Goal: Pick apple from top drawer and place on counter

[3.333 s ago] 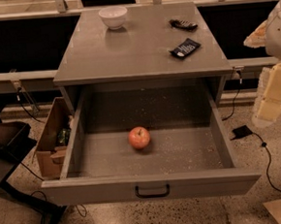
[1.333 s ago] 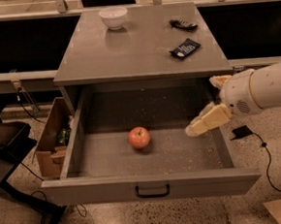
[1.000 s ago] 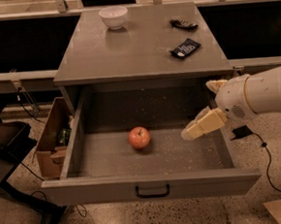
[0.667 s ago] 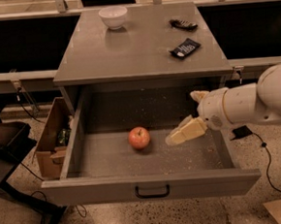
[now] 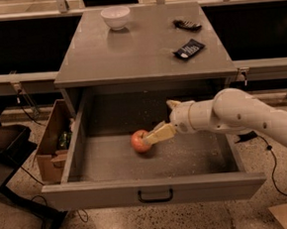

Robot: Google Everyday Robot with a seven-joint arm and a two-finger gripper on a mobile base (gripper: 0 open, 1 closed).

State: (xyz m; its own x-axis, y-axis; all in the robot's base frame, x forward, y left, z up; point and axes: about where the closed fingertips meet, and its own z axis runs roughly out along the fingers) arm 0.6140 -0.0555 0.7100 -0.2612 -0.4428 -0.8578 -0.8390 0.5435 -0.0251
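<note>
The red-orange apple (image 5: 139,141) lies on the speckled floor of the open top drawer (image 5: 154,189), left of its middle. My gripper (image 5: 154,135) reaches in from the right on a white arm, and one pale finger hovers over the apple's right side. The grey counter (image 5: 143,42) is the cabinet's flat top above the drawer.
On the counter stand a white bowl (image 5: 115,16) at the back left and two dark small objects (image 5: 188,49) (image 5: 186,24) on the right. A cardboard box (image 5: 53,141) sits on the floor left of the drawer. A dark stand (image 5: 7,147) is at far left.
My arm has swung in from the right edge of view and across the drawer to the left, bringing the gripper from the drawer's right side to just above the apple. The apple has not moved.
</note>
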